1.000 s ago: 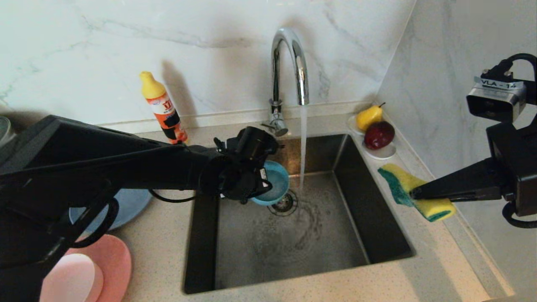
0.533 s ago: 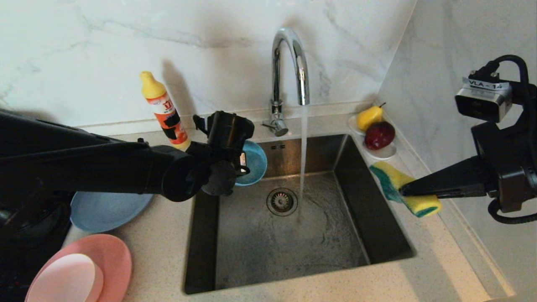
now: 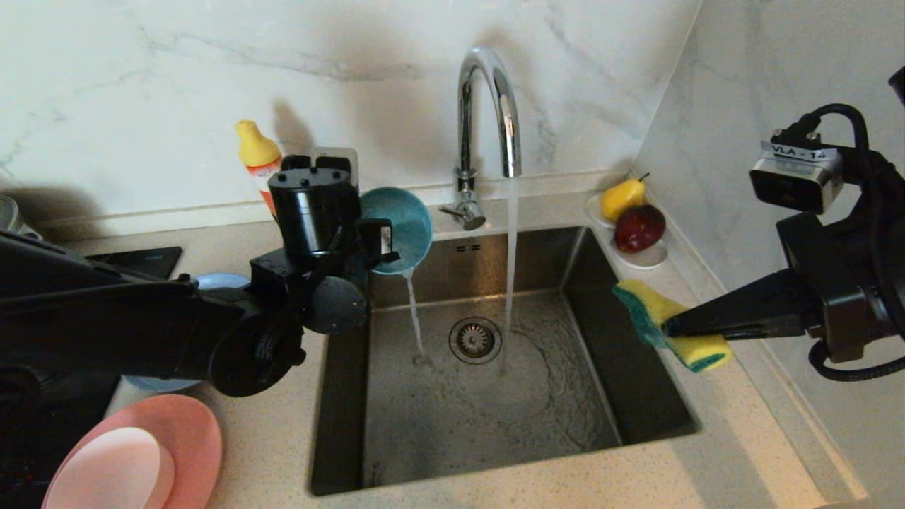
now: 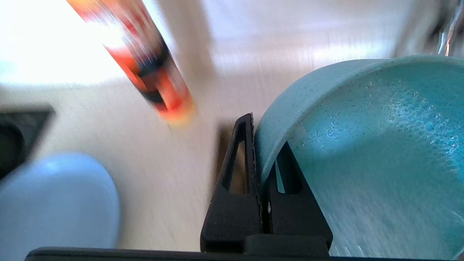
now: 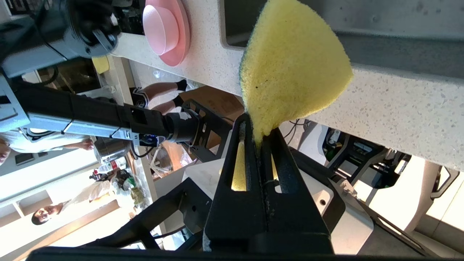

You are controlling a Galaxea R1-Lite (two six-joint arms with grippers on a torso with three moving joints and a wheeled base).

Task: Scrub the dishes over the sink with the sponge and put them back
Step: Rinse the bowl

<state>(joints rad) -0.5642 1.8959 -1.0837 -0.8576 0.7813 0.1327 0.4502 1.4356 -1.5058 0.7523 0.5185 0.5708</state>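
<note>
My left gripper (image 3: 376, 244) is shut on the rim of the teal bowl (image 3: 397, 225), held above the back left corner of the sink (image 3: 495, 417). The bowl is tipped on its side and a thin stream of water runs from it into the basin. In the left wrist view one finger is outside the bowl (image 4: 362, 145) wall and one inside, with the gripper (image 4: 261, 145) pinching the rim. My right gripper (image 3: 668, 326) is shut on the yellow-and-green sponge (image 3: 664, 314) above the sink's right edge. The sponge (image 5: 290, 65) bulges out past the gripper (image 5: 258, 132).
The faucet (image 3: 488, 106) is running near the drain (image 3: 475, 339). A pink plate (image 3: 194, 435) carrying a pale pink bowl (image 3: 113, 470) lies front left. The blue plate (image 3: 212, 281) is mostly hidden by my left arm. An orange bottle (image 3: 256, 152) and a fruit dish (image 3: 640, 258) stand behind.
The left arm lifted the teal bowl from near the drain up and back to the left, the wrist rolled, and water now pours out. The right gripper with the sponge drifted slightly left.
</note>
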